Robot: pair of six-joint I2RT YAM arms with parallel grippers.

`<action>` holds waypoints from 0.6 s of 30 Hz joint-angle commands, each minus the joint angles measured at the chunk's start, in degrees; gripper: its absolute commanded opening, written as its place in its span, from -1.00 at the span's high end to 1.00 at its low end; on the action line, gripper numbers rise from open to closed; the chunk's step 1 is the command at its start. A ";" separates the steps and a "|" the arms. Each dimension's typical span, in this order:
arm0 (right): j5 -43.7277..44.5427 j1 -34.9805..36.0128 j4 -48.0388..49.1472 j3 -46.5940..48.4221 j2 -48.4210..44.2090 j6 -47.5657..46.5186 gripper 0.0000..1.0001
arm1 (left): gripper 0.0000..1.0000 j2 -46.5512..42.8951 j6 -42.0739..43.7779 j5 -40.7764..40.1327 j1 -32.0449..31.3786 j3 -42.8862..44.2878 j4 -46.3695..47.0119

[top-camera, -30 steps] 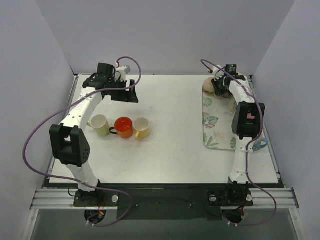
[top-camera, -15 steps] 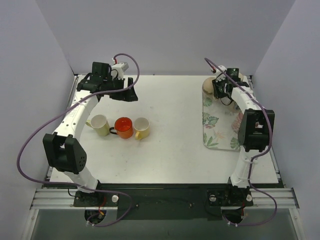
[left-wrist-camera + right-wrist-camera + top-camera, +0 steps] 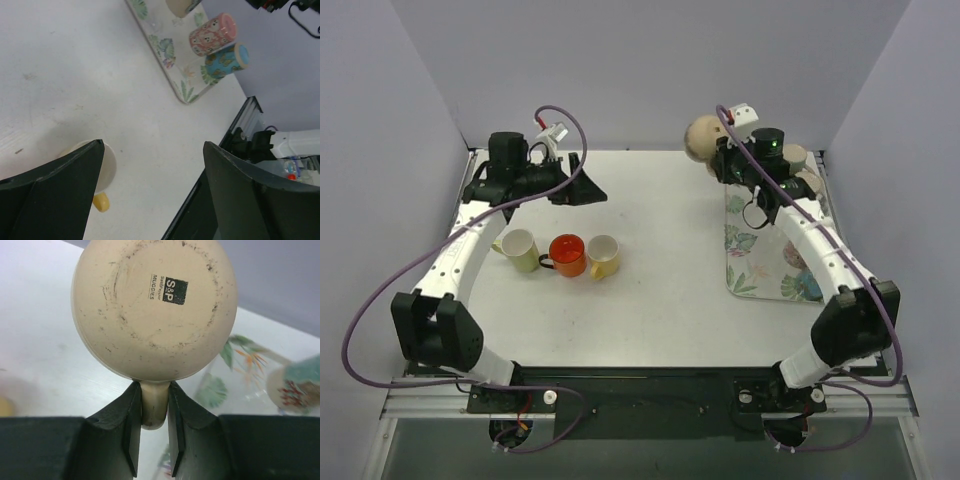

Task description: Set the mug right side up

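Three mugs stand upright in a row left of centre, apparently finished. At right, the tray keeps more cups waiting. Farther back, the left gripper hovers wide open and empty, clear of the work. At the far right, the right gripper pinches the mug by its handle. The mug is in the air just left of the tray's far end, probably so that it can be rolled upright.

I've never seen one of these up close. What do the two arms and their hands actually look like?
The left arm and right arm are slim white tubes linked by chunky black joint housings. A thin purple cable loops loosely along each. The left hand and right hand are black, each with two flat, wedge-shaped fingers.
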 commanded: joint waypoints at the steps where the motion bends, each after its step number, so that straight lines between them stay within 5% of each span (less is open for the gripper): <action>1: -1.38 9.59 16.12 -2.27 -12.32 10.16 1.00 | -0.85 -10.67 -14.95 10.24 2.35 -5.37 18.70; 12: 6.87 34.37 22.99 -6.86 -22.27 11.87 1.00 | -0.89 -21.68 -33.51 15.61 8.33 -14.61 41.36; 18: 7.06 40.62 25.71 -6.42 -21.48 11.33 1.00 | -0.89 -23.00 -40.04 15.78 8.15 -15.67 50.11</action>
